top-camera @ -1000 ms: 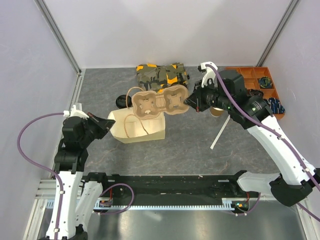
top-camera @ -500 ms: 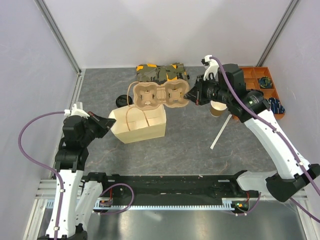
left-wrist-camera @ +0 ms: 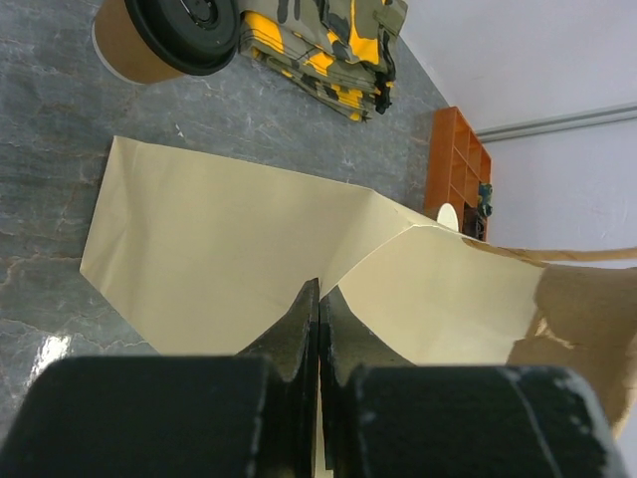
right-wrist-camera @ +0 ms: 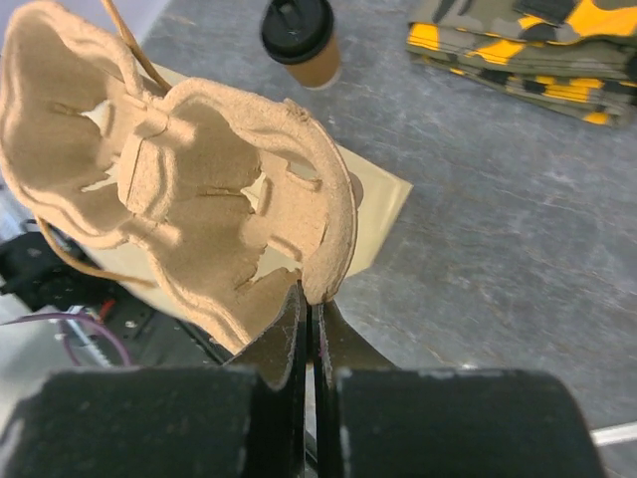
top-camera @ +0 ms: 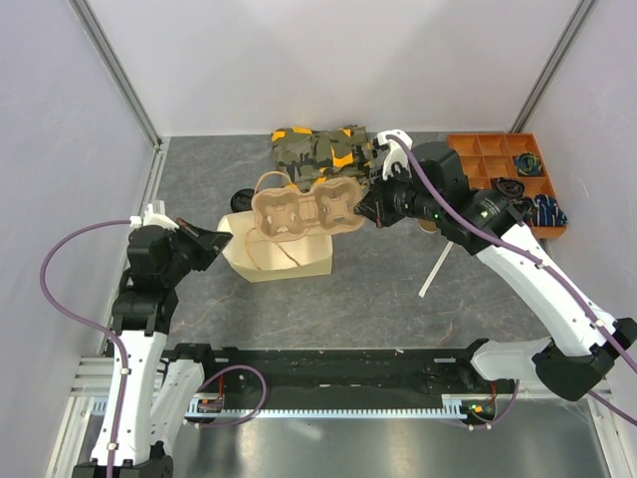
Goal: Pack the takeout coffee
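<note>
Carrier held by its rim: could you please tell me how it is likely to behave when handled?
The carrier holds its shape though the right tool pinches only one rim, so it is probably stiff and light. Its rough pulp likely grips well. The thin cut-out flaps may bend or tear if pressed.

Takeout coffee (left-wrist-camera: 164, 35) cut off, top edge.

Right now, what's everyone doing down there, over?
Left gripper shut on paper bag. Right gripper shut on cup carrier, held over bag. Lidded coffee stands untouched beyond bag.
</note>
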Available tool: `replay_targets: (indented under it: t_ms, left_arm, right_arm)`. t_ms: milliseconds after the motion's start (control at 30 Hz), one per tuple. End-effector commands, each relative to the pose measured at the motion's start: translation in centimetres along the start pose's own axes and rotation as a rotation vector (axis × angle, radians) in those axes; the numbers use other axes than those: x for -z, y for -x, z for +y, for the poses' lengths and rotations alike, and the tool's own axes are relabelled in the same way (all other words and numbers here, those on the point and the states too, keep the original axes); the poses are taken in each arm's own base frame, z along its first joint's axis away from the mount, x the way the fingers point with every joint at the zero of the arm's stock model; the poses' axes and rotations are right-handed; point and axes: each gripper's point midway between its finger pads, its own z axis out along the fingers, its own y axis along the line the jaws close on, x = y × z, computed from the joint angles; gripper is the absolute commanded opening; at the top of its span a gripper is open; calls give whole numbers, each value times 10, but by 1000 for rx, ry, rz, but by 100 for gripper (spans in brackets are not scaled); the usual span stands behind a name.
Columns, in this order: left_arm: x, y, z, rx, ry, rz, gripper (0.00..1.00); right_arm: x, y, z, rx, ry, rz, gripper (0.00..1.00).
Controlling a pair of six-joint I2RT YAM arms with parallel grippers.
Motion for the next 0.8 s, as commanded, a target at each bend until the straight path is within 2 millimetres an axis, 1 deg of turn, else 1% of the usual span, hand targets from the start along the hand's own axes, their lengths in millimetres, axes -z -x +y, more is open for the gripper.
replay_targets:
  t_ms: [0, 67, 233, 267, 300, 367, 400, 467, 500, 600, 633, 700, 767]
  left_arm:
    - [1, 0, -11, 36, -28, 14, 2]
    - [2, 0, -11, 41, -29, 11, 2]
    - [4, -3, -9, 41, -36, 10, 2]
    - [3, -5, -8, 34, -36, 15, 2]
    - [3, -7, -7, 28, -37, 22, 2]
    - [2, -8, -5, 15, -35, 24, 2]
    - [1, -10, -1, 15, -28, 27, 2]
    - [0, -12, 2, 9, -27, 26, 2]
    - [0, -12, 3, 8, -22, 24, 2]
    - [-1, -11, 3, 5, -24, 19, 2]
    - [-2, -11, 4, 5, -21, 21, 2]
    - [-2, -10, 5, 5, -19, 17, 2]
    - [-3, -10, 6, 8, -11, 17, 2]
  right_arm:
    - [3, -4, -21, 97, -129, 15, 0]
    - [2, -9, -28, 130, -176, 36, 0]
    - [-2, -11, -30, 125, -192, 51, 0]
    - [-3, -9, -36, 113, -231, 46, 0]
    - [-3, -6, -37, 107, -238, 39, 0]
    - [-3, 1, -31, 82, -188, 22, 0]
    - [-2, 8, -17, 44, -102, -14, 0]
    - [5, 16, -9, 33, -52, -62, 0]
    - [6, 21, -7, 34, -50, -82, 0]
    - [6, 28, -21, 35, -129, -77, 0]
    - [8, 33, -23, 47, -135, -93, 0]
    - [13, 51, -18, 60, -121, -158, 0]
    - [17, 62, -14, 77, -107, -198, 0]
